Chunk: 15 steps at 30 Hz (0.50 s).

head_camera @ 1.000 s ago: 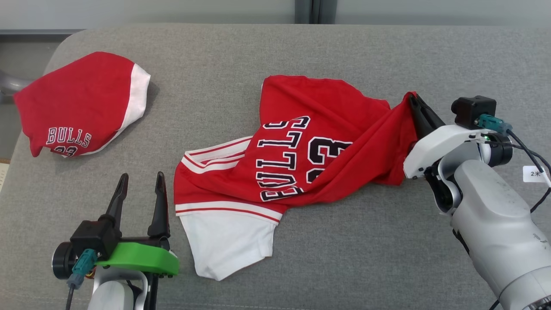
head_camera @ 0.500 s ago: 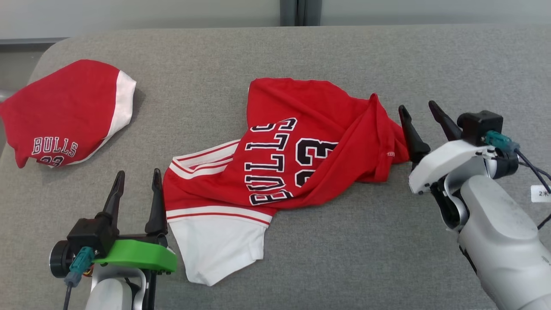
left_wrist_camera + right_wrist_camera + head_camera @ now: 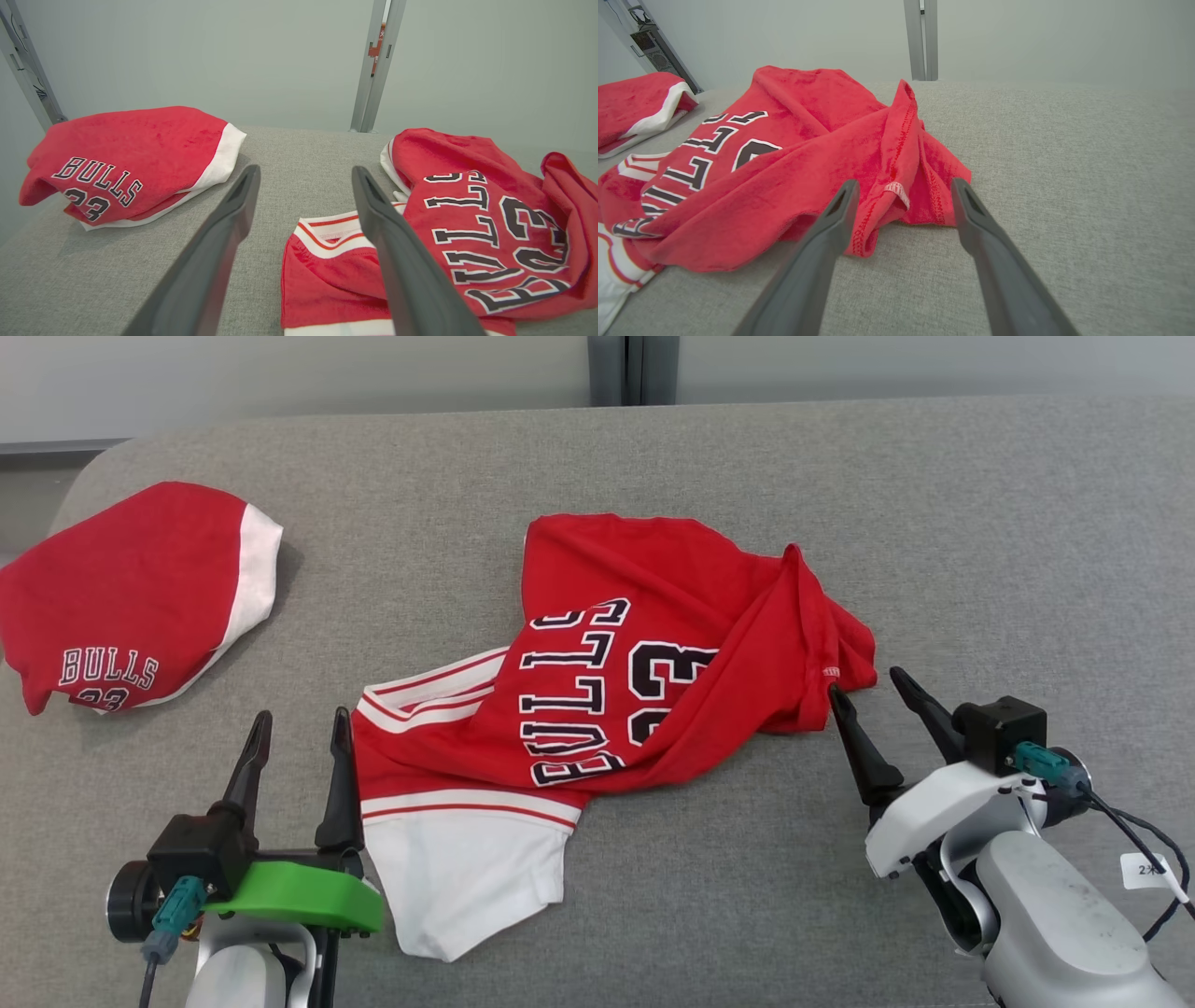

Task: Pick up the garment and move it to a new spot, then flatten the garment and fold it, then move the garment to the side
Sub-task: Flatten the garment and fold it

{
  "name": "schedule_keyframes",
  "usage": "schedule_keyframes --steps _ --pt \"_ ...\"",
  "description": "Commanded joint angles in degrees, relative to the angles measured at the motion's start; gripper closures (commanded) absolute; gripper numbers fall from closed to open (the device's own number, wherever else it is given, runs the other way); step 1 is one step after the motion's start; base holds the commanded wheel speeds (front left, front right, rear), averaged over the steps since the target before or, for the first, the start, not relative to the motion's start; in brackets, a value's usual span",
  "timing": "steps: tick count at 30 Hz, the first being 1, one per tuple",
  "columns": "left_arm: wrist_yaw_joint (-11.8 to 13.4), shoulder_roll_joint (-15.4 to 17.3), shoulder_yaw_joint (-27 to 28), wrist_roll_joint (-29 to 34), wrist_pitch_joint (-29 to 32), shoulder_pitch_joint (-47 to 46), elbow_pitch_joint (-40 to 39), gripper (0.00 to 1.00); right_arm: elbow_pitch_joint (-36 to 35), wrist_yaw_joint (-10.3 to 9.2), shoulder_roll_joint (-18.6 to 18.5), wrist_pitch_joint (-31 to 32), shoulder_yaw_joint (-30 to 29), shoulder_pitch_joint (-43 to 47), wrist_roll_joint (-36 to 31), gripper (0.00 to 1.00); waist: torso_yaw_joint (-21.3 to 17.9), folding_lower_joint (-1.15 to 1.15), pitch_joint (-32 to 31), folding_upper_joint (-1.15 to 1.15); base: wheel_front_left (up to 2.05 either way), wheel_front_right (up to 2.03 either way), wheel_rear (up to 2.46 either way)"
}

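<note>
Head view: crumpled red-and-white basketball jersey [image 3: 653,644] lettered "BULLS 23" lies about mid-desk on the grey cloth-covered desk [image 3: 980,523], twisted, with its white panel toward the near edge. A folded red garment with a white band [image 3: 140,588] sits by the far left corner, well apart, probably a finished piece parked out of the way. The right claw [image 3: 865,679] stands at the jersey's bunched right end, fingers spread wide and holding nothing. The left claw [image 3: 302,715] waits by the near edge, equally wide and empty, just beside the striped hem. That looks a sensible post for a two-handed spread.

Left wrist view: the left claw [image 3: 304,169] looks between its fingers at desk and the jersey's striped red corner reaching in from the right, with the folded garment [image 3: 126,158] to the left, but nothing is in its hold.

Right wrist view: the right claw [image 3: 904,182] frames a stitched fold carrying a small white label [image 3: 896,189]. Whether the tips touch cloth I cannot tell. The jersey is heaped rather than flat, so I judge flattening is the step in hand.
</note>
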Motion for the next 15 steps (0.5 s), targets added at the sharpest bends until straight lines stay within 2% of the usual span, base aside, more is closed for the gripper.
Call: schedule_keyframes --steps 1,10,11,12,13,14,15 --pt "-0.02 0.07 -0.07 -0.03 -0.19 0.25 -0.06 0.0 0.04 -0.09 0.36 -0.17 -0.01 0.24 -0.4 0.0 0.28 0.0 0.16 0.0 0.0 0.0 0.0" --pt "-0.05 0.07 -0.62 -0.49 -0.19 -0.19 0.1 0.0 5.42 -0.09 2.15 -0.18 -0.8 -3.0 -3.44 0.0 2.17 0.0 0.67 0.0 0.0 0.0 0.0" --pt "0.05 0.07 -0.78 -0.65 -0.19 -0.17 0.11 0.0 6.5 -0.09 2.03 -0.17 -1.03 -3.44 -3.99 0.09 2.46 0.0 0.77 0.0 0.0 0.0 0.0" --pt "0.11 0.07 -0.91 -0.72 -0.19 -0.16 0.11 0.0 7.42 -0.09 2.09 -0.18 -1.39 -3.74 -4.26 0.44 2.65 0.0 0.83 0.0 0.0 0.0 0.0" --pt "0.19 0.07 -1.07 -0.85 -0.19 -0.16 0.12 0.0 8.7 -0.09 2.33 -0.17 -1.62 -3.86 -4.35 0.62 2.91 0.0 0.92 0.0 0.0 0.0 0.0" --pt "0.26 0.07 -1.19 -0.98 -0.19 -0.23 0.12 0.0 9.31 -0.09 2.52 -0.18 -1.89 -4.12 -4.49 0.95 3.13 0.0 1.03 0.0 0.0 0.0 0.0" --pt "0.35 0.07 -1.24 -1.16 -0.19 -0.32 0.1 0.0 9.7 -0.09 2.64 -0.17 -2.2 -4.52 -4.68 1.0 3.32 0.0 1.16 0.0 0.0 0.0 0.0"
